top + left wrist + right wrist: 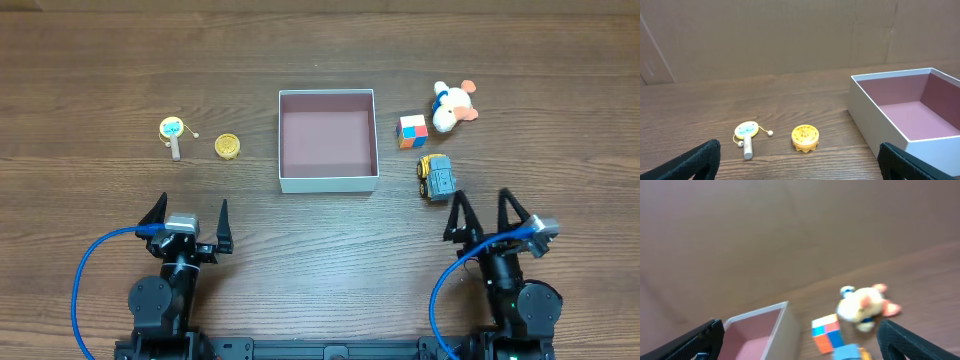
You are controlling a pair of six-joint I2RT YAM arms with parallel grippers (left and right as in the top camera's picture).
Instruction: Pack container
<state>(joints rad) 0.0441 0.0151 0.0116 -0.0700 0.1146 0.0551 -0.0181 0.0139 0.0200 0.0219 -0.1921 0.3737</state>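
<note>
The container (281, 142) is a square white-walled box with a mauve-pink inside, at the table's middle, with nothing inside. It shows in the left wrist view (875, 120) and right wrist view (782, 320). Left of it lie a small rattle drum (173, 133) (746, 134) and a yellow round toy (228, 146) (805, 137). Right of it are a colour cube (412, 131) (827, 332), a plush duck (453, 106) (862, 306) and a toy truck (436, 176) (850, 352). My left gripper (190, 218) (800, 167) and right gripper (487, 218) (800, 342) are open and empty near the front edge.
The wooden table (100, 80) carries nothing else. A brown cardboard wall (765, 35) stands behind it. The right wrist view is blurred.
</note>
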